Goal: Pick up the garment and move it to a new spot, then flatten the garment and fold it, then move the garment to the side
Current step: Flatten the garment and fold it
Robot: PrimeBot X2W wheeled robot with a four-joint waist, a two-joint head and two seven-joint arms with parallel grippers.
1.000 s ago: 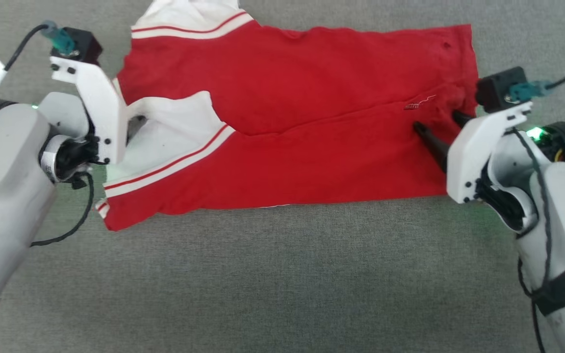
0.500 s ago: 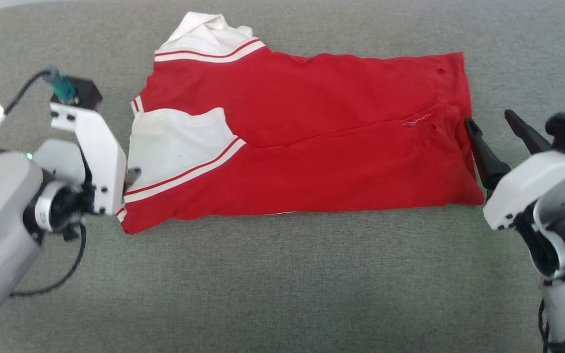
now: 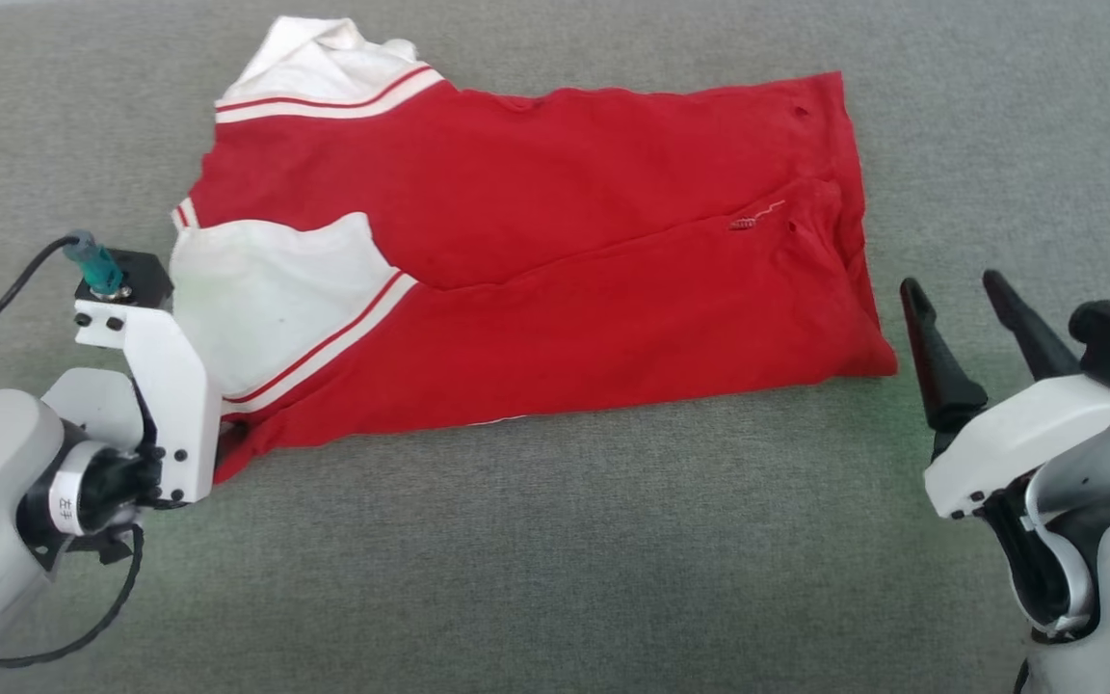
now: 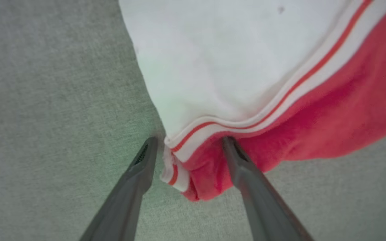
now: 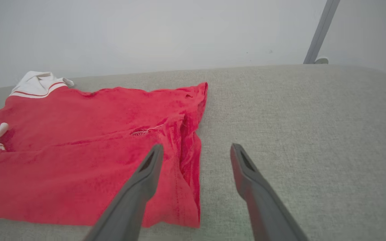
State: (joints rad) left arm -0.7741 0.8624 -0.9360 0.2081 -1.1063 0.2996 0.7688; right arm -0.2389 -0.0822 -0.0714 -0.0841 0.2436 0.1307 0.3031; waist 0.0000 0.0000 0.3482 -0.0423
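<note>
The garment (image 3: 555, 212), a red jersey with white red-striped sleeves, lies folded lengthwise and flat on the grey surface; its number and lettering are hidden. In the left wrist view my left gripper (image 4: 188, 140) is open, its fingers straddling the garment's (image 4: 246, 67) near-left corner where the sleeve cuff meets red cloth. In the head view that arm's white wrist bracket (image 3: 165, 386) covers the fingers. My right gripper (image 3: 950, 281) stands open just off the garment's right edge, touching nothing. In its own wrist view the right gripper (image 5: 196, 146) has one finger over the garment's (image 5: 79, 150) red hem and one over bare surface.
A grey fabric-covered surface (image 3: 555, 559) stretches wide in front of and to the right of the garment. Beyond its far edge are a pale wall and a slanted grey post (image 5: 320, 33).
The head camera has shifted. My right gripper drew back off the garment's right end and stands beside it. My left gripper moved to the near-left corner, and the white sleeve now lies flat.
</note>
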